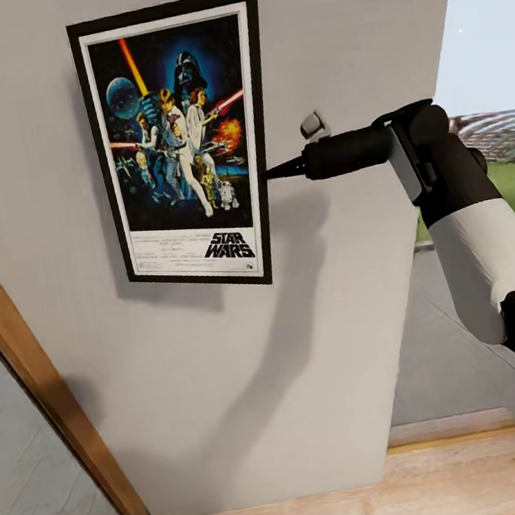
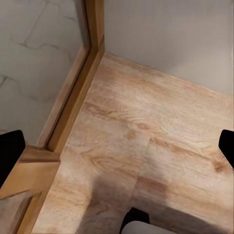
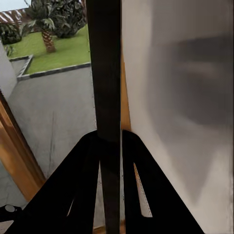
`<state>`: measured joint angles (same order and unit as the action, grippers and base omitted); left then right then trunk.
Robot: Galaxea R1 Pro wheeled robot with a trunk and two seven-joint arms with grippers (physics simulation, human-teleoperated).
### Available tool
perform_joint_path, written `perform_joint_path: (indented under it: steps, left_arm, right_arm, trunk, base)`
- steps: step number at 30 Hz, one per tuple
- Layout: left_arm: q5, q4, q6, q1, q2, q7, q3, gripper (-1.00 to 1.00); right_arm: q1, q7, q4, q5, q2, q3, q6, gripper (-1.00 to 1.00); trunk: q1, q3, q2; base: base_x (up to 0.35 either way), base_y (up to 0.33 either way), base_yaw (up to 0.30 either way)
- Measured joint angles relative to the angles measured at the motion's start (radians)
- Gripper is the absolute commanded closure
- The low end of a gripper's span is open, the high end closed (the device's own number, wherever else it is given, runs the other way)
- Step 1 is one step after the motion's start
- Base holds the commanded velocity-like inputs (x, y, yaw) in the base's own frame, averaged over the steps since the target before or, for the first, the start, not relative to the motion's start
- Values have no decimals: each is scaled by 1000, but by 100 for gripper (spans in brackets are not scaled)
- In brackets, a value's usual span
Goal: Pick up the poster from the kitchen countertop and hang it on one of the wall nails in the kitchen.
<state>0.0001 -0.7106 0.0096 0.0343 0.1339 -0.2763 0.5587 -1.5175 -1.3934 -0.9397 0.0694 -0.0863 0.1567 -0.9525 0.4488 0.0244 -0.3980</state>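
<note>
Right claw pinches the upright poster's right edge, in front of the wall.

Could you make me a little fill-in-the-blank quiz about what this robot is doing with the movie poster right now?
1. The poster is held in front of the light grey ____.
2. The right gripper has its jaws shut on the poster's ____ edge, as the head view shows it.
3. The big logo at the bottom of the poster reads STAR ____.
4. The left wrist view looks down on a pale ____ floor.

Missing words: wall; right; WARS; wood
</note>
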Motion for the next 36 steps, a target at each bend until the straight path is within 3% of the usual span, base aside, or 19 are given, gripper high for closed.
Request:
perform_joint_path:
  steps: [9,36]
  left_arm:
    - [0,0,-1,0,0,0,0,-100]
    - [0,-7,-1,4,1,0,5,-100]
  right_arm:
    - [0,0,-1,0,0,0,0,100]
    - [3,-3,-7,0,0,0,3,100]
  trunk:
    - [0,0,0]
    - [1,0,0]
  base:
    - [127,0,0]
    - [3,0,0]
